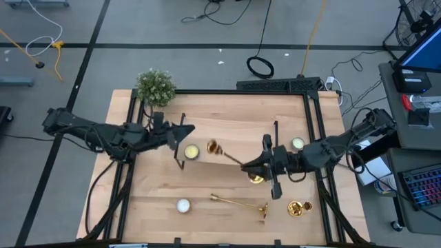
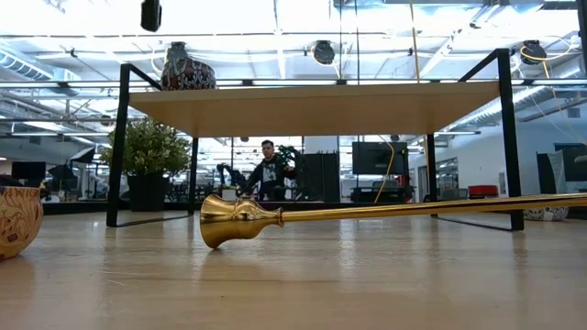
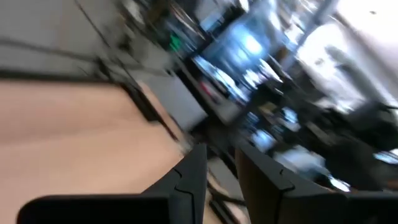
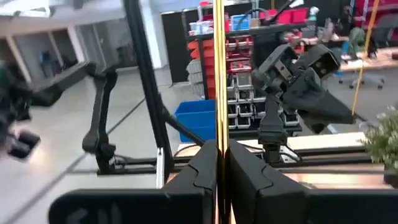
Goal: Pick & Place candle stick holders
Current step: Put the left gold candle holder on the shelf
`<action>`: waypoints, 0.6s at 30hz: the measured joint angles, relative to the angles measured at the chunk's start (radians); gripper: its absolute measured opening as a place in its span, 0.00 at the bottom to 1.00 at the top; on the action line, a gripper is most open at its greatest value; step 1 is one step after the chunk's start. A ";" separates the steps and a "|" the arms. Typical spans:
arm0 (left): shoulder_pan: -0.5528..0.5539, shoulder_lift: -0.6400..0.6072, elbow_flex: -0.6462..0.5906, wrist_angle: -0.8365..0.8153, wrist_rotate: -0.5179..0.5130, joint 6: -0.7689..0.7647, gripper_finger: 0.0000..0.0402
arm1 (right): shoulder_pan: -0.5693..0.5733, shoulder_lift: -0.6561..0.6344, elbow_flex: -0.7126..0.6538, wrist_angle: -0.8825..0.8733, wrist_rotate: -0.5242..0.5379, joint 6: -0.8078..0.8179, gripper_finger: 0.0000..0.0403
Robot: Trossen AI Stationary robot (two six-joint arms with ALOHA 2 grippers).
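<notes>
My right gripper (image 1: 252, 167) (image 4: 219, 155) is shut on a gold candle stick holder (image 1: 227, 156), whose thin stem (image 4: 219, 74) rises from between the fingers. A second holder (image 1: 240, 203) (image 2: 367, 213) lies on its side on the table near the front. A third gold piece (image 1: 298, 208) stands to its right. My left gripper (image 1: 185, 135) (image 3: 221, 180) hovers left of centre beside a tealight (image 1: 191, 151). Its fingers are a narrow gap apart with nothing between them. My right gripper pinches the holder's thin stem (image 4: 219, 134) between its two fingers, closer to the end nearer the table's front (image 1: 256, 179). The fingers reach in level from the table's right and the stem slants out forward from between them. The holder is tilted, its other end (image 1: 212, 147) toward the far left.
A wooden shelf on black wire legs (image 2: 312, 105) spans the table, with a potted plant (image 1: 155, 86) at the far left corner. Tealights sit at the front left (image 1: 182, 204) and right of centre (image 1: 297, 143). A person (image 2: 268, 170) sits beyond the table.
</notes>
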 joint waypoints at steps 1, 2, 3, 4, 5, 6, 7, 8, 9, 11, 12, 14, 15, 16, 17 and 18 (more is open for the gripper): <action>0.008 0.014 0.000 0.008 -0.045 0.013 0.22 | -0.011 -0.003 0.000 0.001 0.000 0.028 0.03; 0.015 0.031 0.000 0.013 -0.088 0.021 0.22 | -0.023 -0.004 0.000 0.004 0.000 0.057 0.03; 0.022 0.050 0.000 0.020 -0.111 0.003 0.22 | -0.035 -0.005 0.000 0.008 0.000 0.088 0.03; 0.032 0.069 0.000 0.041 -0.103 -0.041 0.22 | -0.047 -0.005 0.000 0.011 0.000 0.125 0.03; 0.049 0.087 0.000 0.067 -0.074 -0.057 0.22 | -0.060 -0.004 0.000 0.017 0.000 0.162 0.03; 0.069 0.099 0.000 0.094 -0.025 -0.042 0.22 | -0.073 -0.003 0.000 0.028 0.000 0.196 0.03; 0.086 0.108 0.000 0.127 0.030 -0.015 0.22 | -0.084 -0.003 0.000 0.045 0.000 0.227 0.03; 0.098 0.119 0.000 0.166 0.080 0.017 0.22 | -0.095 -0.002 0.000 0.067 0.001 0.250 0.03; 0.107 0.130 0.000 0.209 0.125 0.052 0.22 | -0.107 0.001 0.000 0.095 0.001 0.269 0.03; 0.114 0.149 0.000 0.283 0.192 0.136 0.22 | -0.133 0.012 0.000 0.162 0.001 0.291 0.03; 0.113 0.153 0.000 0.320 0.218 0.180 0.22 | -0.141 0.017 -0.004 0.200 0.001 0.295 0.03; 0.103 0.141 0.000 0.386 0.229 0.255 0.22 | -0.154 0.035 -0.015 0.299 0.003 0.294 0.03; 0.099 0.123 0.000 0.404 0.223 0.279 0.22 | -0.161 0.048 -0.022 0.365 0.003 0.289 0.03; 0.094 0.106 0.000 0.426 0.202 0.299 0.22 | -0.167 0.061 -0.030 0.432 0.004 0.281 0.03; 0.090 0.088 0.001 0.436 0.182 0.319 0.22 | -0.170 0.075 -0.043 0.512 0.006 0.268 0.03; 0.087 0.068 0.001 0.435 0.163 0.344 0.22 | -0.172 0.093 -0.056 0.595 0.007 0.251 0.03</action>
